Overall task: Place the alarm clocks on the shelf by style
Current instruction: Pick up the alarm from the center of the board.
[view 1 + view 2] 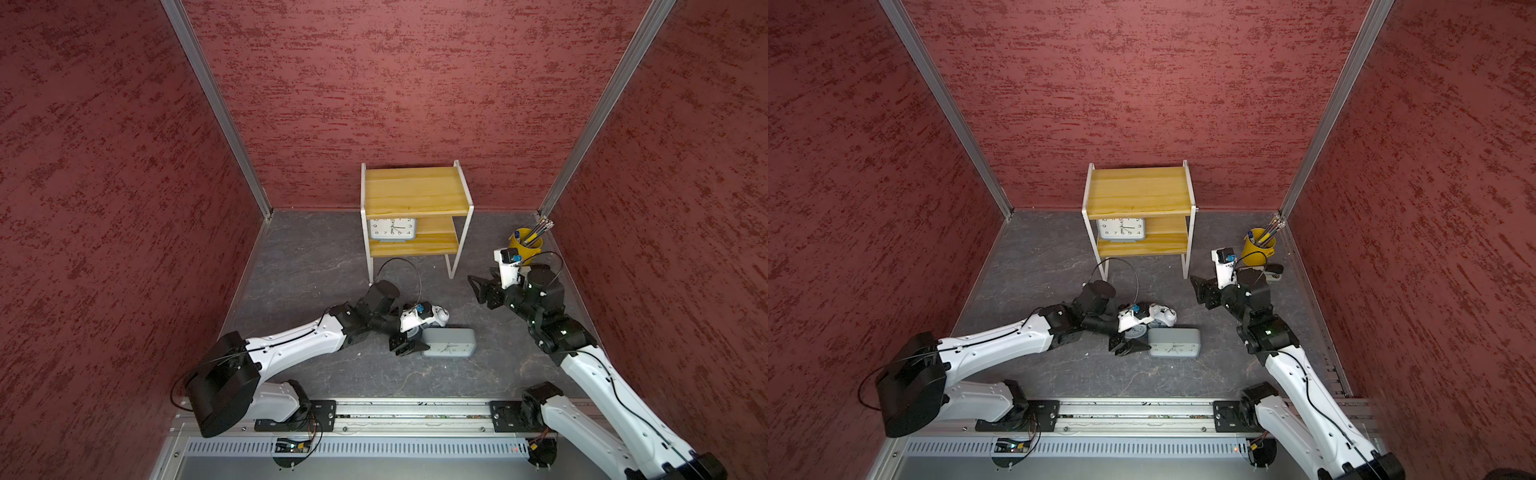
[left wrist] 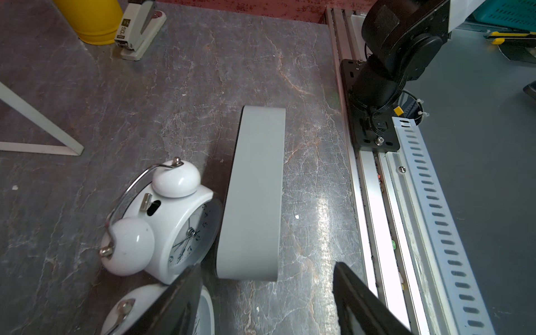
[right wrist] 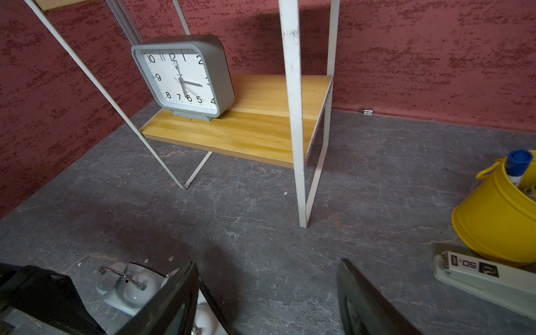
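Both top views: a two-tier shelf stands against the back wall, its top board bare. One grey clock stands at the left end of the lower board, and the right half is free. A second grey clock stands on the floor near the front rail. The left gripper sits low at its left end, fingers apart. Two twin-bell clocks crowd just behind. The right gripper hovers spread and empty by the shelf's right leg.

Left wrist view: the second grey clock's end sits at the mouth of the spread fingers, ungripped. Bare floor runs between it and the rail.

Right wrist view: bare floor stretches ahead to the shelf. A yellow pencil cup and a stapler sit at the side.
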{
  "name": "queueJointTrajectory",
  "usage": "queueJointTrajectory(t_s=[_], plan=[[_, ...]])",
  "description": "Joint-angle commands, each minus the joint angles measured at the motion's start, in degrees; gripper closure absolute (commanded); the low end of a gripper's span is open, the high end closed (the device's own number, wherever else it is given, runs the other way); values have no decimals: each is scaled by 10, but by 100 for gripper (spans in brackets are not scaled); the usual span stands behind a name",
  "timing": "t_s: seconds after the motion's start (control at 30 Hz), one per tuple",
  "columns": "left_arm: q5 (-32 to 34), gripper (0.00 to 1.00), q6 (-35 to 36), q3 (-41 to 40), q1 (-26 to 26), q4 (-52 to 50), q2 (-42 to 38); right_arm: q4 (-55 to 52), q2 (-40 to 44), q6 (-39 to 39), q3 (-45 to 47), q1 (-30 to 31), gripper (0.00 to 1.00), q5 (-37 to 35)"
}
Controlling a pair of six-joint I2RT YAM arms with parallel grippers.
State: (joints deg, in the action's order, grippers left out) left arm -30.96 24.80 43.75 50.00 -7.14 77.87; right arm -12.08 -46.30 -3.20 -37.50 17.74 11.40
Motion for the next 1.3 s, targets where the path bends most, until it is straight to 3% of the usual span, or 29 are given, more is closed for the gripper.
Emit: queueJointTrajectory(t_s=[0.0, 0.87, 1.07, 1.27], plan=[[10, 26, 17, 25, 7, 42, 22, 9, 4, 1, 5, 1, 23, -1], [34, 31, 37, 36, 29, 25, 98, 12, 3, 14, 13, 2, 22, -7], [44, 57, 39, 41, 31, 9, 100, 11, 6, 14, 12, 2, 22, -5], [36, 63, 33, 50, 28, -2, 42, 26, 10, 20, 6, 1, 22, 13]])
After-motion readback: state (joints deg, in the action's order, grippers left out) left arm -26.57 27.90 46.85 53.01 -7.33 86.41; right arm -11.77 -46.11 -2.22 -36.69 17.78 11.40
